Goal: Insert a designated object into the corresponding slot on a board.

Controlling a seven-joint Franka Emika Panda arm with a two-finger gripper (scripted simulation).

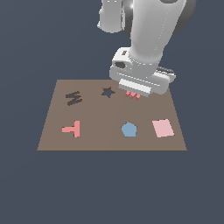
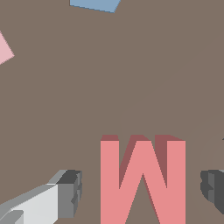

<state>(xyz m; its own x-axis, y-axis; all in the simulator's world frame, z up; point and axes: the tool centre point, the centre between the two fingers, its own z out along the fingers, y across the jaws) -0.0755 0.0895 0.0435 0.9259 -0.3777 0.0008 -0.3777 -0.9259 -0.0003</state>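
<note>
The salmon-red M-shaped block (image 2: 142,183) lies on the brown board (image 1: 100,118), near its far edge, right of centre in the exterior view. There only the block's tips (image 1: 132,95) peek out under the hand. My gripper (image 2: 141,190) is open and straddles the block; each of the two fingers (image 2: 70,192) stands a small gap away from a side of it. In the exterior view the gripper (image 1: 133,91) sits low over the board. The dark M-shaped slot (image 1: 73,98) is at the board's far corner on the exterior view's left, well apart from the block.
A dark star-shaped cut-out (image 1: 108,92) lies just beside the hand, on the exterior view's left. Along the board's near edge sit a pink T piece (image 1: 72,129), a blue pentagon (image 1: 129,129) and a pale pink square (image 1: 162,127).
</note>
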